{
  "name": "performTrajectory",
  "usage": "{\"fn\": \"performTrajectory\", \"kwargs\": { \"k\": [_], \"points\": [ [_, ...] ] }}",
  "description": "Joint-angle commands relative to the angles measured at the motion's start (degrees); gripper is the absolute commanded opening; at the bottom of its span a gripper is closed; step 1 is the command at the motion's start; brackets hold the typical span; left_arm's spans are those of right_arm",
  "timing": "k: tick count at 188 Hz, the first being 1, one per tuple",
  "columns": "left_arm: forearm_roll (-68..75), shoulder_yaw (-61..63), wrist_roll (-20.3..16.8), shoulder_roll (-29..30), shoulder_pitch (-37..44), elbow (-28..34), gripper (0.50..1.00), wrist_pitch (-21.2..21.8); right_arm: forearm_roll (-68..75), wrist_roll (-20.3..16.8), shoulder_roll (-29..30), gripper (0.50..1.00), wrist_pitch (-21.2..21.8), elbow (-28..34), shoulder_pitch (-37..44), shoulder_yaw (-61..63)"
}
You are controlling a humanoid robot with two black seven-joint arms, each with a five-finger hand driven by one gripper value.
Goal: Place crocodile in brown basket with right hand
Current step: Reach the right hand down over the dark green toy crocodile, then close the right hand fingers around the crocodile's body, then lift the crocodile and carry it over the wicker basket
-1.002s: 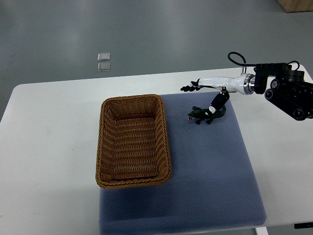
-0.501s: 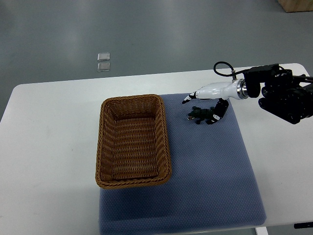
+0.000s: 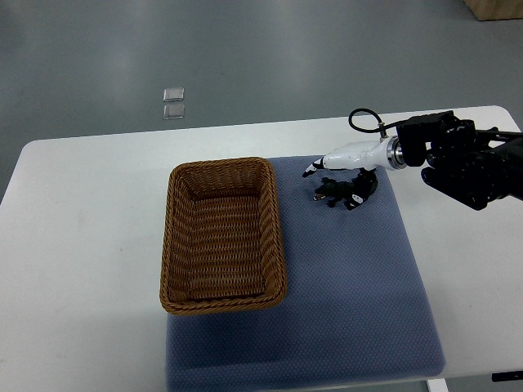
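A small dark green crocodile (image 3: pixel 328 193) lies on the blue mat (image 3: pixel 351 286), to the right of the brown wicker basket (image 3: pixel 278 233). The basket holds nothing. My right hand (image 3: pixel 336 173) reaches in from the right edge and hovers just above and behind the crocodile. Its white fingers (image 3: pixel 311 170) stretch left past the toy's head, and its dark thumb (image 3: pixel 359 191) sits by the tail. The hand is open and not closed around the toy. The left arm does not show.
The mat and basket lie on a white table (image 3: pixel 90 245). Grey floor lies beyond the far edge, with two small clear tiles (image 3: pixel 172 104) on it. A corner of a cardboard box (image 3: pixel 494 8) shows at the top right.
My right hand has moved left and down toward the crocodile, with the forearm swinging in behind it. The crocodile and the basket have stayed put.
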Motion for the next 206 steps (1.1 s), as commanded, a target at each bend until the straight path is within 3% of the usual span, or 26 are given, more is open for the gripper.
{"fn": "performTrajectory", "kwargs": {
  "k": [1, 20, 33, 66, 151, 175, 206],
  "points": [
    [0.00, 0.00, 0.00, 0.00, 0.01, 0.00, 1.000, 0.01, 0.00, 0.09, 0.00, 0.913, -0.07, -0.13, -0.01, -0.43],
    [0.00, 0.00, 0.00, 0.00, 0.01, 0.00, 1.000, 0.01, 0.00, 0.18, 0.00, 0.895, -0.07, -0.40, -0.01, -1.31],
    [0.00, 0.00, 0.00, 0.00, 0.01, 0.00, 1.000, 0.01, 0.00, 0.35, -0.09, 0.836, -0.07, -0.40, 0.16, -2.18],
    [0.00, 0.00, 0.00, 0.00, 0.01, 0.00, 1.000, 0.01, 0.00, 0.53, -0.09, 0.758, -0.07, -0.40, 0.25, -2.80],
    [0.00, 0.00, 0.00, 0.00, 0.01, 0.00, 1.000, 0.01, 0.00, 0.61, -0.09, 0.646, -0.07, -0.40, 0.25, -3.59],
    [0.00, 0.00, 0.00, 0.00, 0.01, 0.00, 1.000, 0.01, 0.00, 0.70, -0.09, 0.574, -0.07, -0.31, 0.25, -3.59],
    [0.00, 0.00, 0.00, 0.00, 0.01, 0.00, 1.000, 0.01, 0.00, 0.70, -0.09, 0.537, -0.07, -0.31, 0.43, -3.59]
  ]
}}
